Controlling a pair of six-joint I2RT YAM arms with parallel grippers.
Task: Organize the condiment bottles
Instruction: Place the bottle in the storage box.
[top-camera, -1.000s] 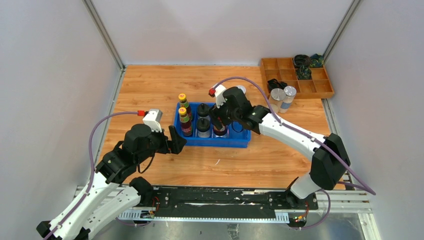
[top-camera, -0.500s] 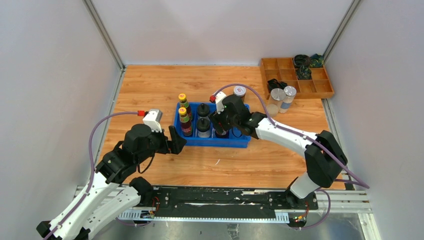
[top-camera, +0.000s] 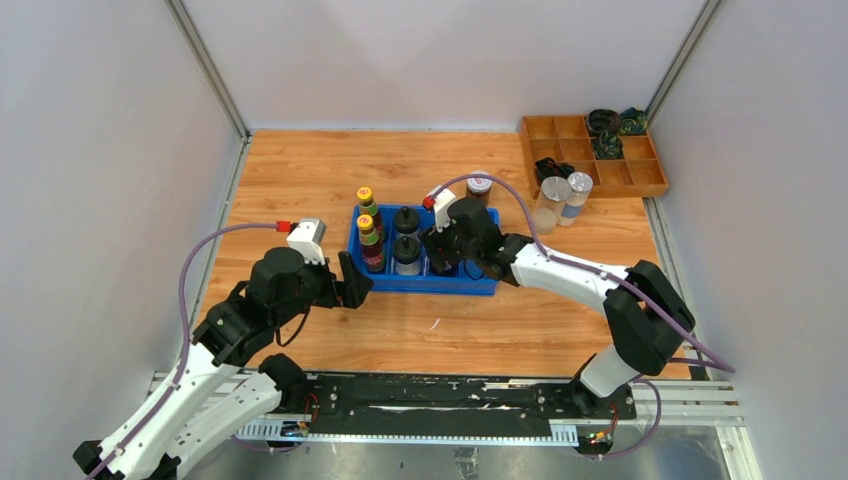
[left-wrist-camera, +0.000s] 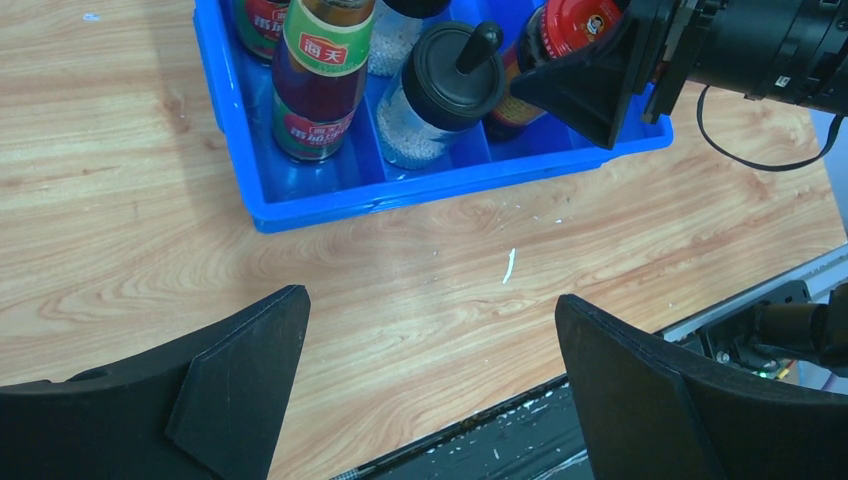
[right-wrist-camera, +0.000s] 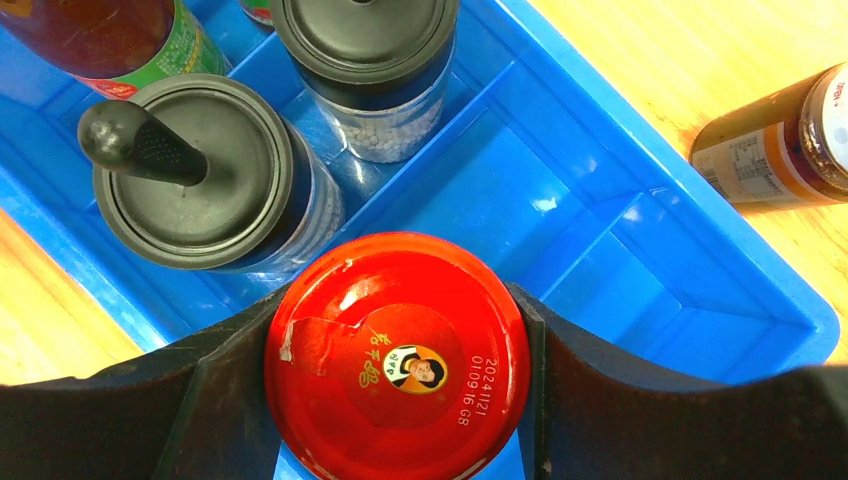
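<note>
Right gripper (right-wrist-camera: 395, 400) is partly closed, and I see both fingers pressed against the sides of the red-lidded jar (right-wrist-camera: 395, 340). It holds the jar upright inside the blue tray (top-camera: 482, 284), in the near row, just beside the near black-lidded shaker (right-wrist-camera: 200, 180). I cannot tell whether the jar's base rests on the tray floor. Bare blue floor shows in the compartments behind it and to its right, up to the tray's right wall. The white-lidded dark jar (top-camera: 479, 186) stands on the wood just beyond the tray's far edge. My left gripper (left-wrist-camera: 425, 310) is spread wide and holds nothing, over bare wood near the tray's near-left corner, apart from its rim.
</note>
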